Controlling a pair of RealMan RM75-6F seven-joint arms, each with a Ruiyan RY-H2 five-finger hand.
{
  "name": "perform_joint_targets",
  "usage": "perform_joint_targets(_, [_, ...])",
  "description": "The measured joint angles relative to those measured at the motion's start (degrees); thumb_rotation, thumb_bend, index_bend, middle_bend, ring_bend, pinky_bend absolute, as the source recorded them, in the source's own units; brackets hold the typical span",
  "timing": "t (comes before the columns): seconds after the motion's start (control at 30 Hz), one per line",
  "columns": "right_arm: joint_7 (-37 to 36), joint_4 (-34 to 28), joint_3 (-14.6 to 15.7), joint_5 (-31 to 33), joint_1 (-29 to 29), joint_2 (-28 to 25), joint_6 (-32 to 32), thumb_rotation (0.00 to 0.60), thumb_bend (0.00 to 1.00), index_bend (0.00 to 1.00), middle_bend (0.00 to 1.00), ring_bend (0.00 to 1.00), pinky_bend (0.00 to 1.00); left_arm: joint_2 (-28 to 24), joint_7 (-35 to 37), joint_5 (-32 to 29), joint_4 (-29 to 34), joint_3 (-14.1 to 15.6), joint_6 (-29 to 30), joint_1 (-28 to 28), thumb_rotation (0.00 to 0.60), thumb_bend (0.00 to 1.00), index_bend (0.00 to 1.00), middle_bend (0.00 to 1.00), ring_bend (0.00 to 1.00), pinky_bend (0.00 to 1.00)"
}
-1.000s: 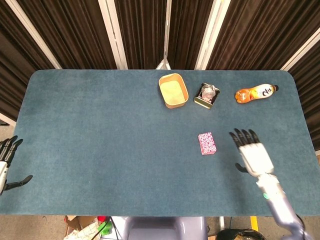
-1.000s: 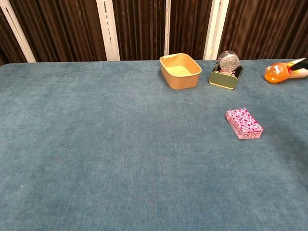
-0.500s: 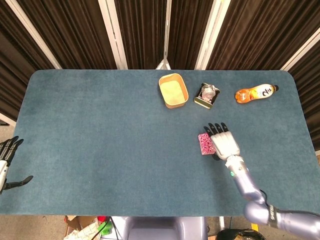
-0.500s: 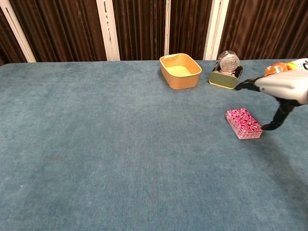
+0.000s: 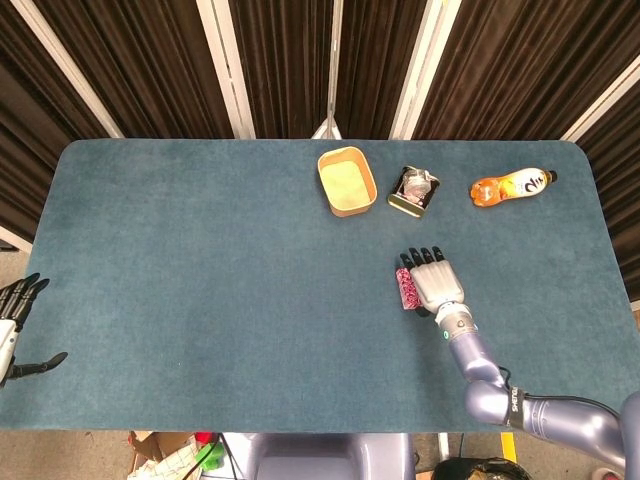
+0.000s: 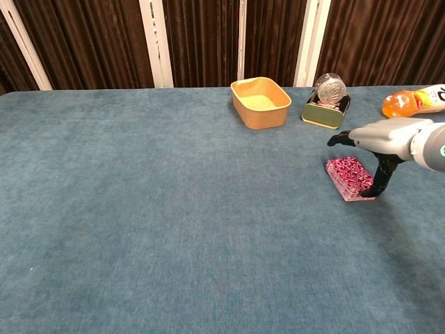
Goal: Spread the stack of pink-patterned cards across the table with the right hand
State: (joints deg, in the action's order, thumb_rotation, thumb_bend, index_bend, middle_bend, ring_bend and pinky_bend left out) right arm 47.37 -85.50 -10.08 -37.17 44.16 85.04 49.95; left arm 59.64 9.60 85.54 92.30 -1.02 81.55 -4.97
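Note:
The stack of pink-patterned cards [image 5: 405, 288] [image 6: 346, 175] lies squared up on the blue table, right of centre. My right hand [image 5: 432, 282] [image 6: 379, 143] hovers flat over its right half, fingers stretched out toward the far edge. In the chest view the thumb reaches down to the stack's near right corner, and the palm stays above the cards. The hand holds nothing. My left hand [image 5: 12, 320] hangs off the table's left edge, fingers apart and empty.
At the back of the table [image 5: 200, 260] stand a tan container [image 5: 346, 181] [image 6: 260, 102], a small green tin with a foil ball [image 5: 413, 190] [image 6: 326, 102], and an orange bottle lying on its side [image 5: 512, 186] [image 6: 416, 100].
My right hand has swung left from the open table to over the card stack, covering its right side. The cards have not moved. The left hand stays put.

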Motion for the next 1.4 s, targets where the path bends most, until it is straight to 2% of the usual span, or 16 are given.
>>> perform_joint_targets(0.17, [0.0,0.6,1.2,1.0,0.9,0.6,0.3,0.600,0.25,0.02,0.04,0.00,0.00,-0.1,0.1,-0.2,0.2,0.0,-0.3,-0.1,0.600,0.00,0.00,0.00,0.00,0.00])
perform_joint_targets(0.47, [-1.6,1.7,2.2,1.5,1.8,1.6,0.9,0.600,0.25,0.12,0.13,0.00,0.00,-0.2,0.1,-0.4,0.2,0.1,-0.5,-0.1,0.600,0.00,0.00,0.00,0.00,0.00])
perform_joint_targets(0.63, [-2.4,2.5,2.8,1.2,2.2,2.1,1.4,0.600,0.25,0.22,0.23,0.00,0.00,-0.3,0.1,-0.5,0.3,0.1,-0.6,-0.2,0.600,0.00,0.00,0.00,0.00,0.00])
perform_joint_targets(0.77, [-2.9,3.1,3.1,0.9,2.3,2.4,1.7,0.600,0.25,0.28,0.27,0.02,0.00,-0.3,0.0,-0.5,0.3,0.1,-0.6,-0.2,0.600,0.00,0.00,0.00,0.00,0.00])
perform_joint_targets(0.93, [-3.6,3.6,3.5,0.6,2.4,2.7,2.1,0.600,0.25,0.43,0.35,0.08,0.00,-0.3,0.0,-0.5,0.3,0.2,-0.6,-0.2,0.600,0.00,0.00,0.00,0.00,0.00])
perform_joint_targets(1.03, [-4.4,3.6,3.5,-0.2,2.3,2.7,2.7,0.600,0.25,0.47,0.38,0.10,0.00,-0.3,0.0,-0.5,0.3,0.2,-0.6,-0.2,0.600,0.00,0.00,0.00,0.00,0.00])
perform_joint_targets(1.4, [-5.7,0.6,3.7,-2.5,1.7,-0.3,5.0,0.600,0.25,0.48,0.39,0.11,0.00,-0.2,-0.2,-0.5,0.3,0.2,-0.4,-0.1,0.600,0.00,0.00,0.00,0.00,0.00])
